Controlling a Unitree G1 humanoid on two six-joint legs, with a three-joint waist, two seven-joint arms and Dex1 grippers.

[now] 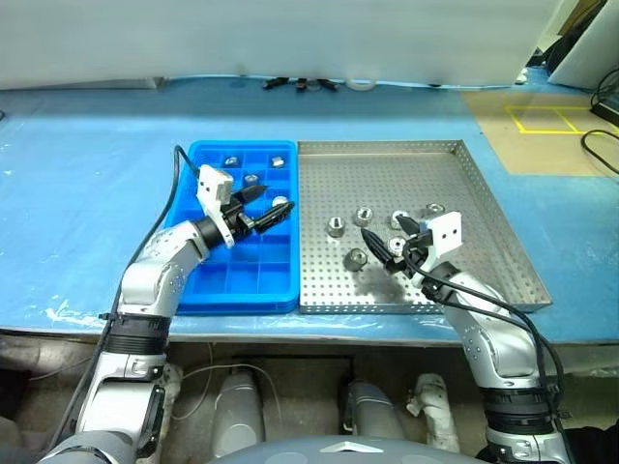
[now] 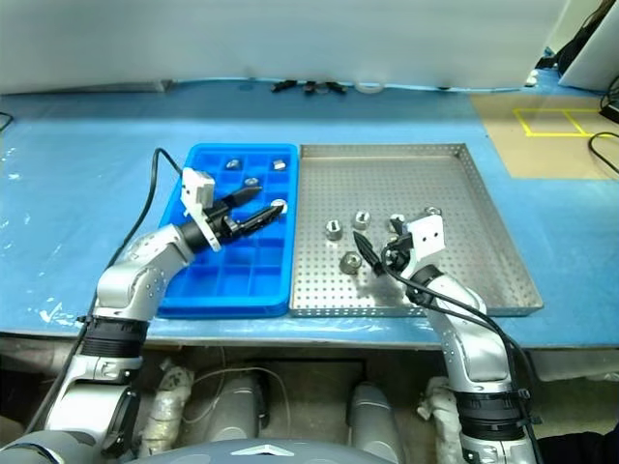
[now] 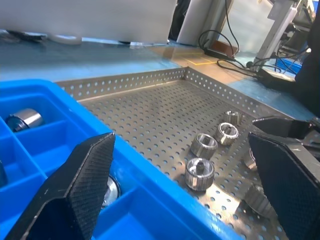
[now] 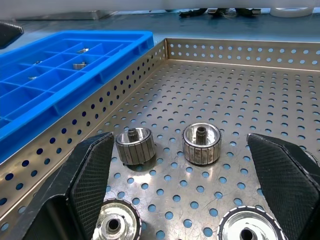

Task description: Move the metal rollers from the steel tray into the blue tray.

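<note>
Over the blue table [image 1: 77, 193], both grippers' fingers [image 4: 87, 172] gape wide, empty.

Blue tray [image 2: 227, 275] and steel tray [image 2: 455, 193] lay side by side, rims touching, metal rollers [image 2: 362, 219] scattered in the steel tray — a few sat in blue compartments, left gripper [image 2: 259, 213] hung spread above the blue tray, right gripper [image 2: 372, 253] gaped over the rollers.
</note>
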